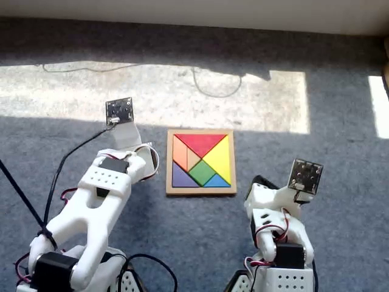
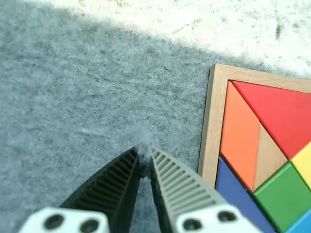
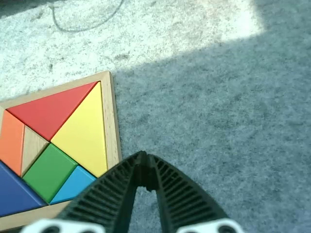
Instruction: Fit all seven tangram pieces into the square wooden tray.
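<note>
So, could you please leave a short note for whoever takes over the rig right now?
The left end effector is shut and holds nothing. It points at the grey carpet beside the wooden tray, on its orange side.
The right end effector is also shut and holds nothing, beside the tray's yellow side.
In the tray: red triangle, yellow triangle, orange piece, plain-wood piece, green square, dark blue triangle, light blue triangle.
Done: all seven pieces fill the square and look flat.
Left: apparently nothing to place; just check the fit.
</note>
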Action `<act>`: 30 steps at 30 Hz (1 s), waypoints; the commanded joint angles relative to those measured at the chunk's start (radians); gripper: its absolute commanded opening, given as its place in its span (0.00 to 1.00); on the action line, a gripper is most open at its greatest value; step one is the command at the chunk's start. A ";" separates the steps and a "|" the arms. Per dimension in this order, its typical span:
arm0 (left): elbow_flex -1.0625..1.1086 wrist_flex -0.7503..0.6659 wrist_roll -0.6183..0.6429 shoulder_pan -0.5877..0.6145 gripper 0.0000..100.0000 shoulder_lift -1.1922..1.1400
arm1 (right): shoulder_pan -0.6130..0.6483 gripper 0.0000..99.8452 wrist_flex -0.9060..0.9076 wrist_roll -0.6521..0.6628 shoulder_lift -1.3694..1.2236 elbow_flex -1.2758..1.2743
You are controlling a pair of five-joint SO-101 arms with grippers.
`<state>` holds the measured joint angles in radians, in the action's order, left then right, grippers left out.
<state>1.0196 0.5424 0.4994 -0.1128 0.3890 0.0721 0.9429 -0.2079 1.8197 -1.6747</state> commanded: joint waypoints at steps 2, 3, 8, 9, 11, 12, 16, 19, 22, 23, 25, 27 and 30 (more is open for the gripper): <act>0.010 -0.017 -0.009 0.012 0.01 0.067 | -0.012 0.00 0.002 0.012 0.016 -0.119; 0.030 -0.020 -0.011 0.012 0.01 0.094 | -0.012 0.00 0.002 0.012 0.016 -0.119; 0.143 -0.023 -0.011 0.005 0.01 0.278 | -0.012 0.00 0.002 0.012 0.016 -0.119; 0.159 -0.023 -0.006 0.005 0.01 0.308 | -0.012 0.00 0.002 0.012 0.016 -0.119; 0.185 -0.023 -0.005 0.004 0.01 0.349 | -0.012 0.00 0.002 0.012 0.016 -0.119; 0.193 -0.023 -0.005 0.004 0.01 0.363 | -0.012 0.00 0.002 0.012 0.016 -0.119; 0.229 -0.021 -0.011 0.005 0.01 0.412 | -0.012 0.00 0.002 0.012 0.016 -0.119; 0.255 -0.021 -0.012 0.010 0.01 0.470 | -0.012 0.00 0.002 0.012 0.016 -0.119; 0.298 -0.021 -0.012 0.010 0.01 0.549 | -0.012 0.00 0.002 0.012 0.016 -0.119; 0.309 -0.021 -0.012 0.010 0.01 0.578 | -0.012 0.00 0.002 0.012 0.016 -0.119; 0.341 -0.021 -0.012 0.010 0.01 0.631 | -0.012 0.00 0.002 0.012 0.016 -0.119; 0.375 -0.021 -0.012 0.010 0.01 0.687 | -0.012 0.00 0.002 0.012 0.016 -0.119; 0.424 -0.023 -0.074 0.008 0.01 0.773 | -0.012 0.00 0.002 0.012 0.016 -0.119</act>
<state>1.4262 0.5332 0.4780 -0.1128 1.0810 0.0721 0.9429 -0.2079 1.8197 -1.6747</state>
